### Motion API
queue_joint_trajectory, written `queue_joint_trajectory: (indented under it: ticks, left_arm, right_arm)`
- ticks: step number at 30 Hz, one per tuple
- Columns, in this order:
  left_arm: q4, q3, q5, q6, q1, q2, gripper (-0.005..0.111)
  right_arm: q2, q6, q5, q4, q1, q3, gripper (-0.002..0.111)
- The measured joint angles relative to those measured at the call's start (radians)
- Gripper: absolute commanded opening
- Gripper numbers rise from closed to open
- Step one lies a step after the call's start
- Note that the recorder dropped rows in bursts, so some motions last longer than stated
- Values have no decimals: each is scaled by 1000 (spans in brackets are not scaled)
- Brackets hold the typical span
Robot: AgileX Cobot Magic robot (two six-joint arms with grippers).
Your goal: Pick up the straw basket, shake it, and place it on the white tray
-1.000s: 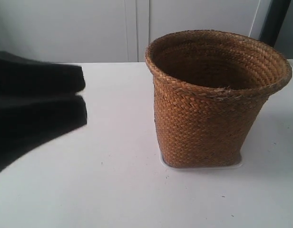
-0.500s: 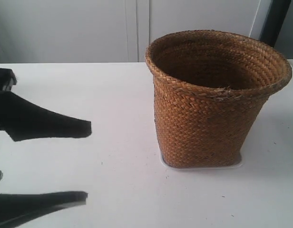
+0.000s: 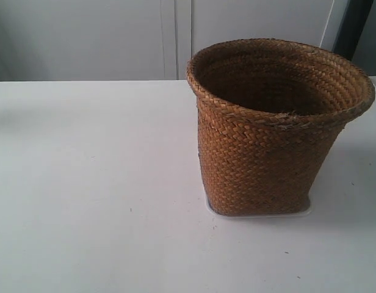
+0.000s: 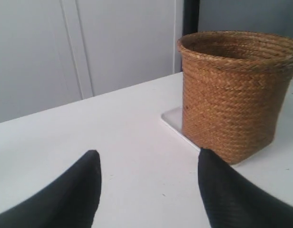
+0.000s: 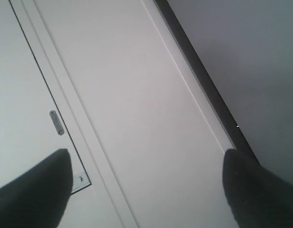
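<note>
The golden-brown straw basket (image 3: 270,131) stands upright at the right of the exterior view, its base resting on the thin white tray (image 3: 304,209), whose edge peeks out below it. The left wrist view shows the same basket (image 4: 234,95) on the tray (image 4: 174,118), with my left gripper (image 4: 147,159) open over bare table, apart from the basket and holding nothing. My right gripper (image 5: 145,159) is open too, its dark fingers (image 5: 37,190) framing only a pale wall panel. No arm appears in the exterior view.
White tabletop (image 3: 96,183) stretches to the left of the basket. Pale cabinet doors (image 3: 176,36) stand behind the table, with a dark vertical strip (image 3: 353,30) at the back right.
The dark gripper at the exterior view's left has drawn back out of the frame, opening as it went. The basket has stayed put on the tray.
</note>
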Motion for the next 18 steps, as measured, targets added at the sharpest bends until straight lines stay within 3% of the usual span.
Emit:
queue_joint_trajectory:
  ticks: [6,10,14,18]
  left_arm:
    - [55,281,-300,-3,2,-69,63]
    - [55,449,-489,-24,54,-69,63]
    - [55,478,-497,-93,166,-69,63]
    - [55,478,-415,-143,285,-72,63]
  right_arm:
    - [0,0,0,0,0,0,80]
    - [0,-2,0,0,0,0,80]
    - [0,-2,0,0,0,0,80]
    - [0,-2,0,0,0,0,80]
